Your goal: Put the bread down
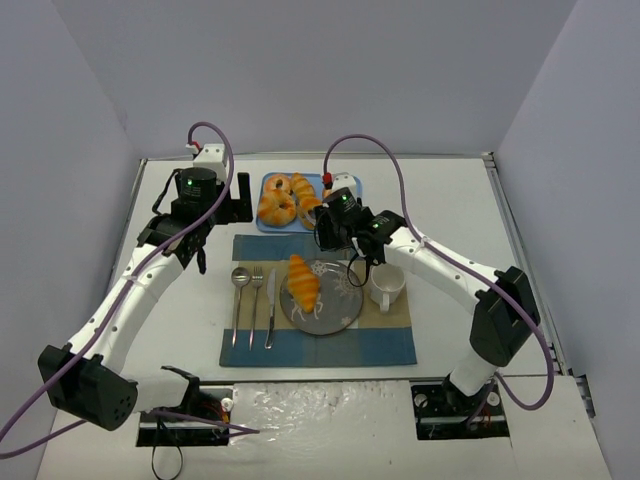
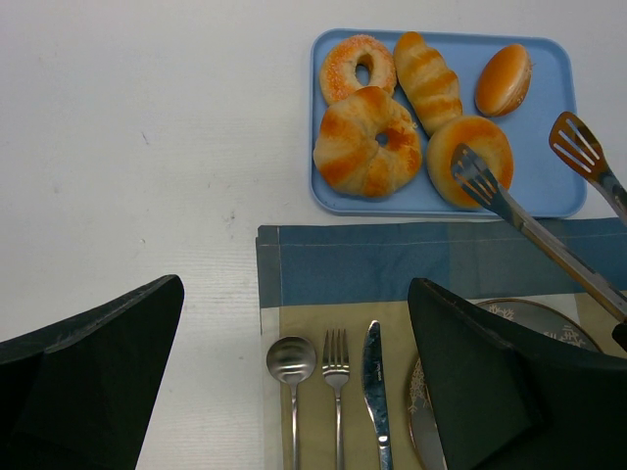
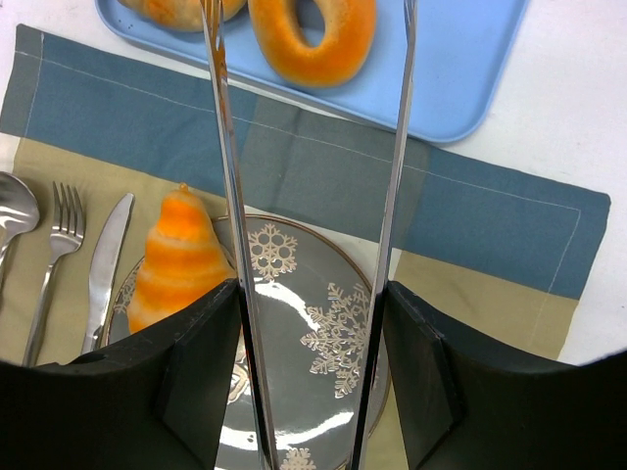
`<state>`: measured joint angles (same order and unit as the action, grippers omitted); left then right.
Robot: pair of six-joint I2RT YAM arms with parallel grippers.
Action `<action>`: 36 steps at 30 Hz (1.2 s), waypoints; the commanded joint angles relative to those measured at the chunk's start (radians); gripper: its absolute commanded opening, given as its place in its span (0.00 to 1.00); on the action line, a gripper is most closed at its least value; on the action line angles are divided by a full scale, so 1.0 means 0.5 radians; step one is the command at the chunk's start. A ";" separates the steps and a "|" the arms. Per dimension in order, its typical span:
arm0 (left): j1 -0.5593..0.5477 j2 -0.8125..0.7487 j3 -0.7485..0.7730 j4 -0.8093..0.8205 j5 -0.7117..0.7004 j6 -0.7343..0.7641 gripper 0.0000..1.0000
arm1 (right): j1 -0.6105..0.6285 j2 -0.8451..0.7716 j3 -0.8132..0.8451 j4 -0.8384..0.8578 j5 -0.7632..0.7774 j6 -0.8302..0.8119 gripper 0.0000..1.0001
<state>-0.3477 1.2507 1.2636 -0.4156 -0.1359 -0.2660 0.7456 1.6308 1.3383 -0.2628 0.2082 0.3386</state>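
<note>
An orange striped croissant [image 1: 302, 282] lies on the left side of the grey snowflake plate [image 1: 340, 305]; it also shows in the right wrist view [image 3: 176, 259]. The blue tray [image 2: 544, 176] holds several more breads, among them a ring loaf [image 2: 367, 142] and a bun [image 2: 505, 78]. My right gripper [image 3: 312, 294] is shut on metal tongs [image 3: 227, 196]. The tong arms stand apart, empty, and reach from above the plate [image 3: 323, 362] over the tray's near edge. My left gripper [image 2: 296, 294] is open and empty above the placemat's left end.
A spoon [image 1: 240, 278], fork [image 1: 256, 280] and knife [image 1: 271, 300] lie on the blue and tan placemat [image 1: 390, 345] left of the plate. A white cup [image 1: 388, 285] stands right of the plate. White walls enclose the table.
</note>
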 commanded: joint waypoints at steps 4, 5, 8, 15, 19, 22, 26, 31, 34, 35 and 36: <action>-0.007 -0.010 0.068 0.083 -0.017 0.020 0.97 | -0.012 0.070 0.106 0.148 -0.024 -0.024 0.54; -0.007 -0.010 0.068 0.083 -0.017 0.021 0.97 | -0.012 0.082 0.110 0.151 -0.022 -0.024 0.54; -0.010 -0.009 0.068 0.083 -0.017 0.023 0.97 | -0.014 0.112 0.118 0.159 -0.022 -0.024 0.54; -0.010 -0.007 0.068 0.085 -0.020 0.023 0.97 | -0.022 0.177 0.143 0.175 -0.011 -0.024 0.54; -0.007 -0.007 0.068 0.083 -0.020 0.023 0.97 | -0.029 0.207 0.153 0.182 -0.015 -0.032 0.54; -0.010 -0.007 0.068 0.082 -0.020 0.026 0.97 | -0.034 0.231 0.162 0.185 -0.020 -0.036 0.54; -0.010 -0.007 0.068 0.083 -0.020 0.026 0.97 | -0.034 0.249 0.161 0.185 -0.015 -0.036 0.54; -0.010 -0.007 0.068 0.083 -0.020 0.026 0.97 | -0.037 0.263 0.160 0.188 -0.011 -0.034 0.53; -0.010 -0.007 0.068 0.080 -0.020 0.026 0.97 | -0.037 0.271 0.158 0.191 -0.003 -0.036 0.53; -0.010 -0.007 0.068 0.080 -0.020 0.026 0.97 | -0.037 0.274 0.158 0.191 -0.003 -0.036 0.52; -0.010 -0.007 0.068 0.080 -0.020 0.026 0.97 | -0.037 0.277 0.158 0.191 -0.004 -0.036 0.50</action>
<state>-0.3477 1.2552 1.2636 -0.4156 -0.1360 -0.2657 0.7331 1.7753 1.3689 -0.2163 0.1927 0.3310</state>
